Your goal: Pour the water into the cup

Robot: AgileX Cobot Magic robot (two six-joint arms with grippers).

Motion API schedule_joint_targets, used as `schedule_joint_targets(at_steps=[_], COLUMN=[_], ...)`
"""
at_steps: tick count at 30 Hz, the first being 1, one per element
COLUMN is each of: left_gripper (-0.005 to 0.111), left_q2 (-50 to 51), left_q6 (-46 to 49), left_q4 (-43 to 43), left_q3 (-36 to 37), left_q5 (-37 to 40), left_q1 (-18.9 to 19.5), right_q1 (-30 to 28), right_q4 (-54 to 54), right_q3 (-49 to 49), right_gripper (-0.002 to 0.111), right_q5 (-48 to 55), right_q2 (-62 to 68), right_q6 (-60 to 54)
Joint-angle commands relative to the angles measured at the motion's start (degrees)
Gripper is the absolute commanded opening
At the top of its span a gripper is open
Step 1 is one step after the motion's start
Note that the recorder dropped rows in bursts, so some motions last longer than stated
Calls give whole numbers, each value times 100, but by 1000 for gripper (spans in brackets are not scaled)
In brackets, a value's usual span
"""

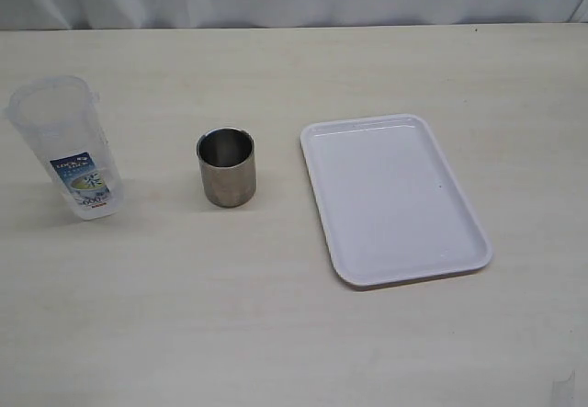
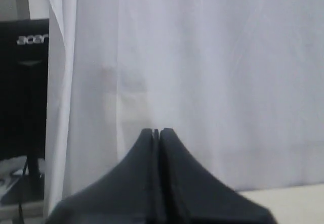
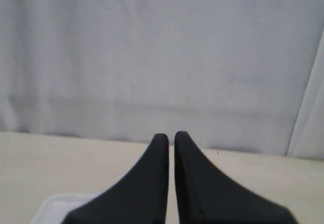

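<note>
Here, my left gripper [image 2: 158,131] and right gripper [image 3: 171,134] sit clenched, empty; short grey steel cup [image 1: 225,170] stands upright.

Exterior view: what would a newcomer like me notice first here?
A shiny steel cup stands on the pale table, a little left of the middle. To its left stands a taller clear pitcher with a blue-white label, and to its right lies a bare white tray.
</note>
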Motion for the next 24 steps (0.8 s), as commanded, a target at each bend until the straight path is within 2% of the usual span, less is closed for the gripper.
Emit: schedule_joint_targets(at_steps=[1, 6, 8, 9, 12, 14, 16, 19, 21, 24], left_gripper=[0, 1, 11, 17, 52, 79, 94, 99, 98, 98], left_q2=[-13, -13, -13, -13, -13, -13, -13, 60, 313, 1341], left_q6=[-69, -537, -537, -537, -614, -648, -648, -648, -648, -841], left_q4=[-78, -48, -48, -48, -135, -248, -301, -301, -291, -291], left_q3=[14, 14, 14, 14, 14, 14, 14, 14, 14, 14], left_q5=[-608, -738, -972, -1102, -1505, -1565, -1558, -1630, -1819, -2251], left_q1=[7, 7, 7, 7, 7, 7, 7, 7, 7, 7], right_q1=[12, 12, 12, 12, 12, 12, 12, 12, 12, 12], right_q4=[71, 59, 31, 18, 18, 74, 86, 86, 86, 86], right_q3=[14, 14, 14, 14, 14, 14, 14, 14, 14, 14], right_gripper=[4, 4, 5, 6, 20, 35, 53, 71, 75, 75], right_q5=[-1000, -1742, -1810, -1811, -1837, -1875, -2034, -2238, -2282, -2534], right_q2=[-27, -27, -27, -27, -27, -27, -27, -27, -27, 277], right_q6=[149, 1345, 1332, 1332, 1332, 1332, 1332, 1379, 1379, 1379])
